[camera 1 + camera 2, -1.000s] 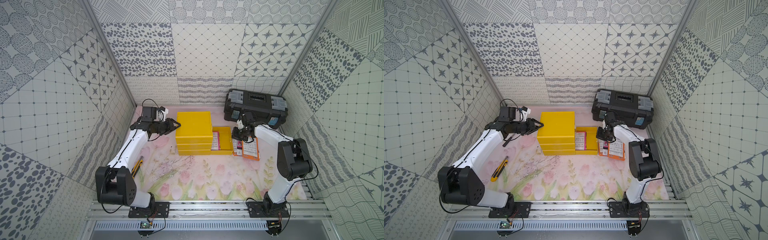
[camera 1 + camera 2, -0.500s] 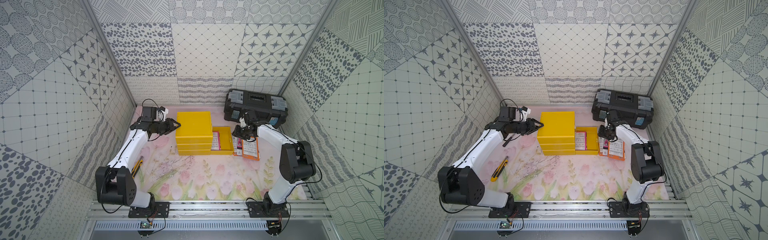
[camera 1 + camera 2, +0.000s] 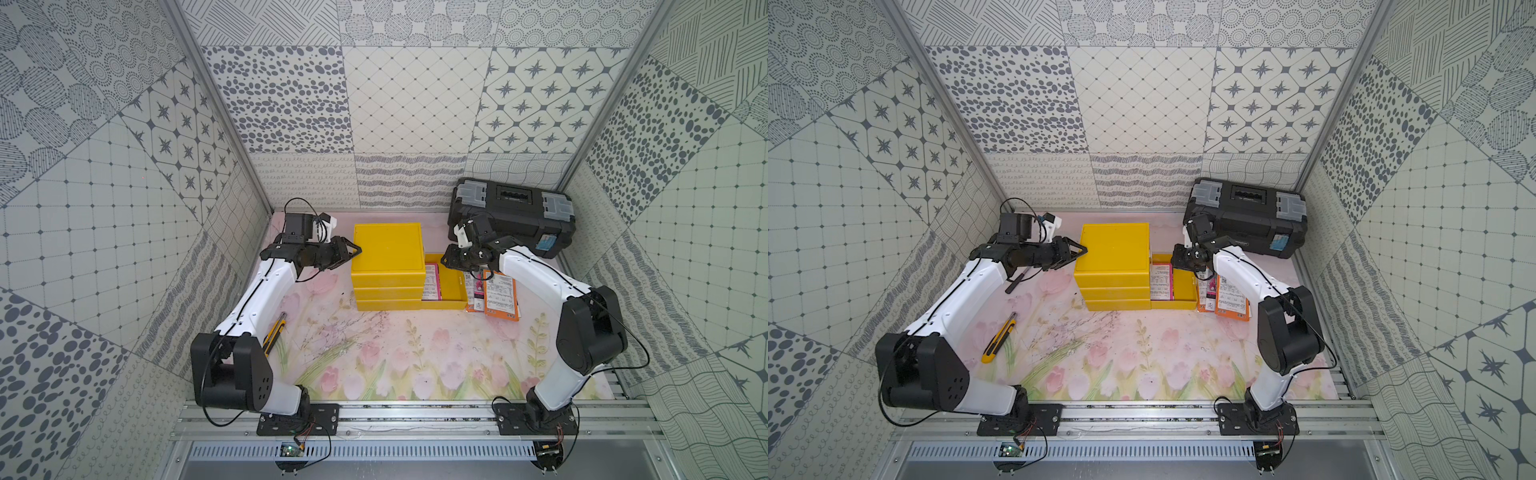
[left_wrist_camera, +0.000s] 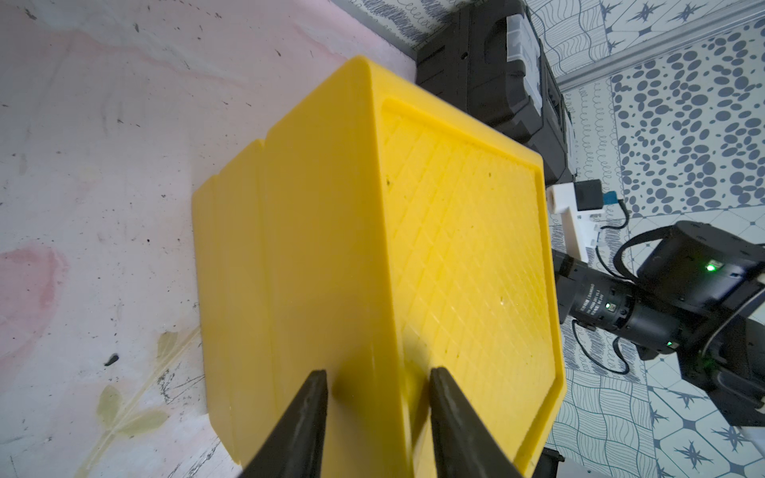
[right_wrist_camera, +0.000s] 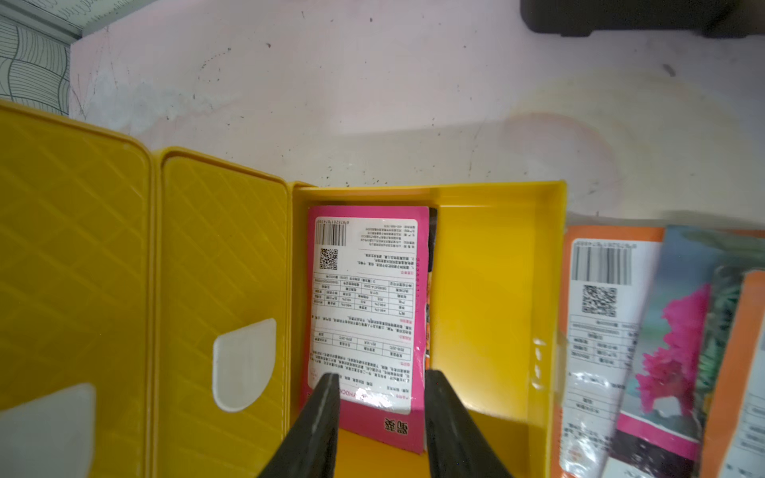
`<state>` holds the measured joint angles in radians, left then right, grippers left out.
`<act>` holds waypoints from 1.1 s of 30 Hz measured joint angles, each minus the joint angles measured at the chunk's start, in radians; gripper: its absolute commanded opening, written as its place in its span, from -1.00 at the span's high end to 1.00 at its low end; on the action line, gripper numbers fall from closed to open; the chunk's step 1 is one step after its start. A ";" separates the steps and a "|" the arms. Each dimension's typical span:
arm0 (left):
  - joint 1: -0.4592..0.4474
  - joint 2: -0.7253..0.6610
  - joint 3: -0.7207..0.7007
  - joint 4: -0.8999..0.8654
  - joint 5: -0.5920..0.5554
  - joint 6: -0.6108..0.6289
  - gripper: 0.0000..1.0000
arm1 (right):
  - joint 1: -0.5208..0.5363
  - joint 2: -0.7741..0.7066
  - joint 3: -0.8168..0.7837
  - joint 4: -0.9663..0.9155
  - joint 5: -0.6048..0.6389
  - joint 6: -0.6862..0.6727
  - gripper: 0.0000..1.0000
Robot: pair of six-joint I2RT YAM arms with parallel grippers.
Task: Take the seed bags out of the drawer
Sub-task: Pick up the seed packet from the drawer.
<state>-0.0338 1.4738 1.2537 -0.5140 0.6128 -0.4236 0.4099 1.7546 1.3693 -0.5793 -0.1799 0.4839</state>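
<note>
Right gripper (image 5: pixel 381 374) hovers empty, fingers (image 5: pixel 323 414) apart, over a pink-edged seed bag (image 5: pixel 366 314) lying white label up in the pulled-out yellow drawer (image 5: pixel 488 289); orange-edged bags (image 5: pixel 600 331), plus one showing a magenta flower, lie on the desk (image 5: pixel 414 103) just beside it.

walls (image 3: pixel 407 104): grey-on-white patterned tile panels, three sides | corner posts (image 3: pixel 215 104): bare metal | counter (image 3: pixel 395 353): pink tulip print, scuffed | front rail (image 3: pixel 415 419): aluminium | light: soft, even
</note>
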 measured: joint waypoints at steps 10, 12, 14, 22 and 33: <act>-0.001 0.000 0.000 0.000 0.000 0.000 0.14 | 0.027 0.174 0.037 0.000 -0.003 0.030 0.15; -0.001 0.000 0.000 0.000 0.000 0.000 0.14 | 0.027 0.191 0.041 0.002 -0.003 0.033 0.14; -0.002 0.000 0.000 0.000 0.000 0.000 0.14 | 0.027 0.199 0.043 0.005 -0.004 0.034 0.14; -0.002 0.000 0.000 0.000 0.000 0.000 0.14 | 0.027 0.232 0.052 0.012 -0.010 0.037 0.15; -0.002 0.000 0.000 0.000 0.000 0.000 0.14 | 0.027 0.256 0.058 0.022 -0.036 0.040 0.21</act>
<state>-0.0353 1.4738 1.2537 -0.5140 0.6128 -0.4236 0.4374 2.0109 1.4273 -0.5571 -0.2161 0.5243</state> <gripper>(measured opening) 0.430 0.406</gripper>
